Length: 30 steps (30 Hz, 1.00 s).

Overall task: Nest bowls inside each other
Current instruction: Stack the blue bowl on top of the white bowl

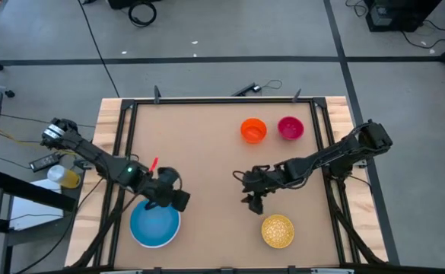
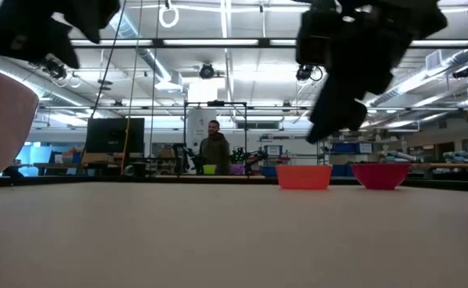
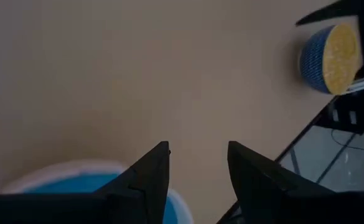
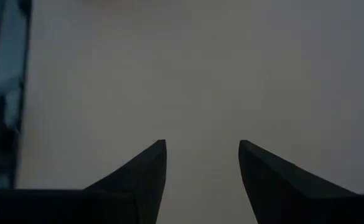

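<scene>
A light blue bowl [image 1: 155,225] with a white rim and outside sits at the near left. My left gripper [image 1: 180,200] hovers open just past this bowl's right rim, with nothing between its fingers [image 3: 197,149]. A gold-yellow speckled bowl [image 1: 278,230] rests on its base at the near right. My right gripper [image 1: 251,202] stands open over bare table just to the far left of it [image 4: 201,146]. A small orange bowl [image 1: 253,130] and a magenta bowl [image 1: 290,128] stand side by side at the far right.
A raised dark frame [image 1: 222,100] runs around the brown tabletop. The middle and the far left of the table lie bare. In the low view a person [image 2: 214,148] stands in the room well beyond the far edge.
</scene>
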Each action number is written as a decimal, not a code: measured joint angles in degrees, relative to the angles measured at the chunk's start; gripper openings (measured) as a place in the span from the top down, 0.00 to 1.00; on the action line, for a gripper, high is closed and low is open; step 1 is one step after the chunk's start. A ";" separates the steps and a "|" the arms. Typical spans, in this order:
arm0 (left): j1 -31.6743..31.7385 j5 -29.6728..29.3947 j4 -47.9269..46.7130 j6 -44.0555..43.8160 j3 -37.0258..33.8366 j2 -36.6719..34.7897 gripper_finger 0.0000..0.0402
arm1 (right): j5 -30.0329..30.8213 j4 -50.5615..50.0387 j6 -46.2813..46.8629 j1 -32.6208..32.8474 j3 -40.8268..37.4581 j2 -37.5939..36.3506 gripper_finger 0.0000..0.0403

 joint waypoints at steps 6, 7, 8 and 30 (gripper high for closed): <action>-2.85 0.17 -7.86 -1.33 0.00 -0.66 0.59 | 0.27 -0.35 4.11 -2.51 2.91 -0.71 0.49; -3.18 0.53 -9.56 -1.55 0.00 -0.87 0.59 | 0.81 -1.09 4.75 -2.99 3.29 -1.06 0.49; -3.88 0.73 -11.65 -1.99 0.00 -0.89 0.59 | 1.81 -2.42 5.93 -3.60 3.85 -1.45 0.49; -9.27 5.38 -18.97 -10.13 -4.89 -0.91 0.59 | 13.80 -32.94 7.45 -38.71 10.85 -3.25 0.49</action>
